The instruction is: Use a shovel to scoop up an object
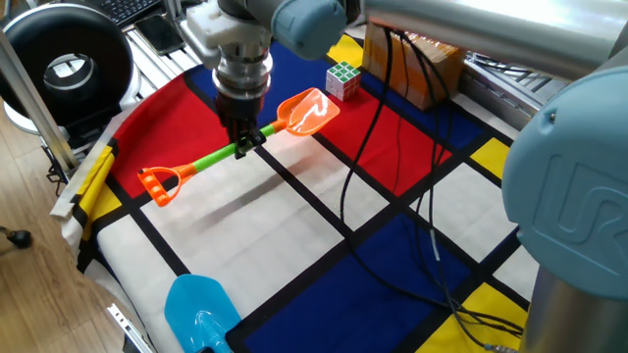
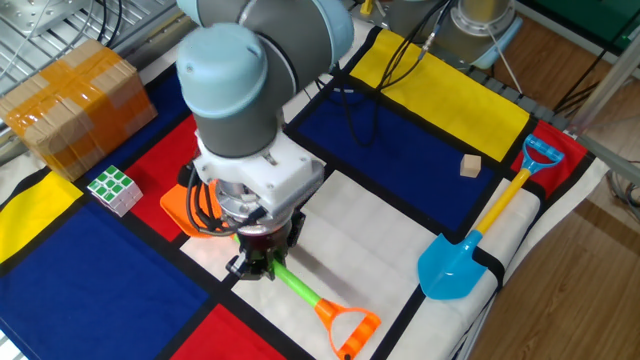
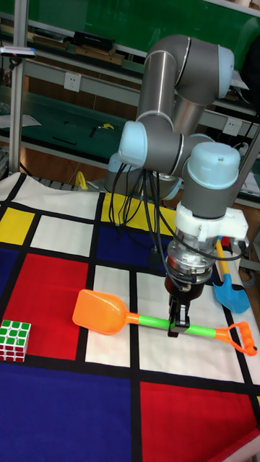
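My gripper point(image 1: 241, 146) point(image 2: 255, 266) point(image 3: 175, 328) is shut on the lime-green shaft of the shovel point(image 1: 211, 160) point(image 2: 300, 291) point(image 3: 155, 322), holding it just above the cloth. Its orange blade point(image 1: 306, 112) point(image 3: 99, 311) points toward the Rubik's cube point(image 1: 342, 79) point(image 2: 113, 189) point(image 3: 14, 339), and a short gap lies between blade and cube. In the other fixed view only a part of the blade point(image 2: 178, 203) shows beside the wrist. The orange D-handle point(image 1: 157, 182) point(image 2: 349, 326) point(image 3: 237, 338) trails behind.
A light-blue shovel point(image 1: 197, 310) point(image 2: 462, 257) point(image 3: 230, 293) lies near the cloth's edge. A brown cardboard box point(image 1: 420, 59) point(image 2: 70, 97) stands behind the cube. A small tan block point(image 2: 470, 166) rests on a blue panel. Black cables point(image 1: 392, 196) hang across the cloth.
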